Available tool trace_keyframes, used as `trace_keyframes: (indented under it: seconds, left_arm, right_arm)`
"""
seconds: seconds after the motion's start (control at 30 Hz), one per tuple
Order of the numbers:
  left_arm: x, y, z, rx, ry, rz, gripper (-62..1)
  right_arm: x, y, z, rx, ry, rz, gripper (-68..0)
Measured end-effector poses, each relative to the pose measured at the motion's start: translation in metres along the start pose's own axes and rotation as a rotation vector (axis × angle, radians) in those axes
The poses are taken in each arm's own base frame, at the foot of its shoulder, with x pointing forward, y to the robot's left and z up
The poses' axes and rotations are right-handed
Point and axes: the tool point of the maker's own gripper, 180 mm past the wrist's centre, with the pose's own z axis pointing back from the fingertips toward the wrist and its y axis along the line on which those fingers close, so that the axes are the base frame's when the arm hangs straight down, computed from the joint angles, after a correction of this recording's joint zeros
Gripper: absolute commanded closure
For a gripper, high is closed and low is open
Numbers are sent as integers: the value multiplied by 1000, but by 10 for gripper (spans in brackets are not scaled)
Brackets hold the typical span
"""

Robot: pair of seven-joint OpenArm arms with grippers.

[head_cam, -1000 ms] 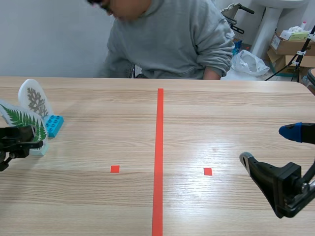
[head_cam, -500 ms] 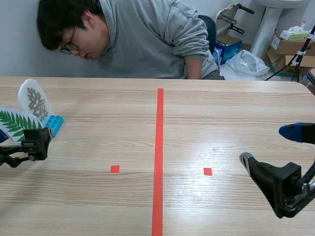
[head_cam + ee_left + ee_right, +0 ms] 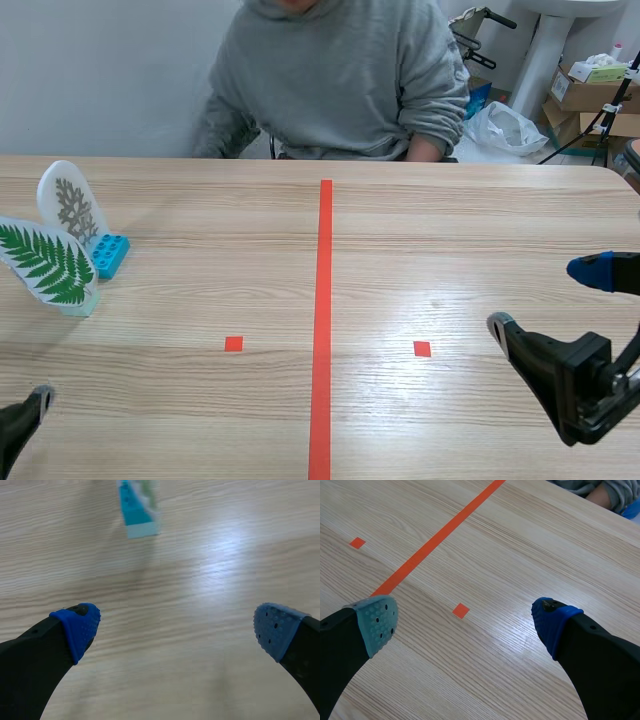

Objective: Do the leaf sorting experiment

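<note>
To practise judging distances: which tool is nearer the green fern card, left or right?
Left. The left tool is open on the fern card's side of the tape line, with the card just ahead of it. The right tool, also open, sits far across that line.

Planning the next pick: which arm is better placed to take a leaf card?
Left. The fern card and the grey leaf card both stand on its side of the tape line, and the open left claw has a card's base ahead of it. The right claw is across the line.
</note>
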Motion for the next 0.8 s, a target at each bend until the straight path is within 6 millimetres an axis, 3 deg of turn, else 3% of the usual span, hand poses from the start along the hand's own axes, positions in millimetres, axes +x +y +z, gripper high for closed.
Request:
trace_keyframes:
  seconds: [0.27, 0.57, 0.8]
  left_arm:
    - [38, -82, 21, -205, 6, -25, -623]
    - [126, -115, 27, -259, -201, -86, -623]
    - [134, -139, 29, -326, -223, -82, -623]
  right_arm:
    - [0, 0, 0, 0, 0, 0, -547]
    - [0, 0, 0, 0, 0, 1, -547]
    - [0, 0, 0, 0, -1, 0, -547]
